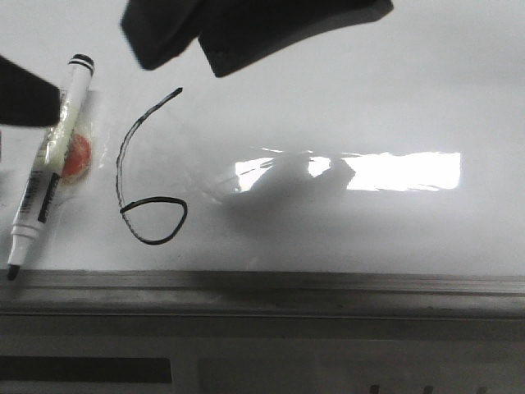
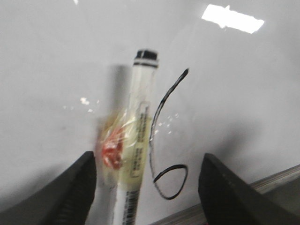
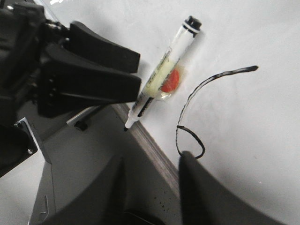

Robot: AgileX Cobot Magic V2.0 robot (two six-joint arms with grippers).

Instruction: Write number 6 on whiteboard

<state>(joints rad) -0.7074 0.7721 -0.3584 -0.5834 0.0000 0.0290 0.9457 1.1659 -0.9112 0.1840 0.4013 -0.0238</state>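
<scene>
Black thin hand-drawn number 6 (image 1: 146, 176) sits on glossy white whiteboard (image 1: 369, 98), left of bright reflection. White marker w/ black cap (image 1: 51, 160) lies just left of it, over red-orange blob (image 1: 76, 156). My left claw (image 2: 147, 187) & right claw (image 3: 152, 187): both spread, holding nothing.

Counted: one whiteboard (image 1: 394, 98), one number 6 (image 1: 148, 176). One marker (image 1: 51, 160), one red-orange blob (image 1: 76, 156).

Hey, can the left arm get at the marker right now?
Probably yes. The marker lies free on the whiteboard, between the open fingers of the left tool, with nothing over it. The 6 sits just beside it.
</scene>
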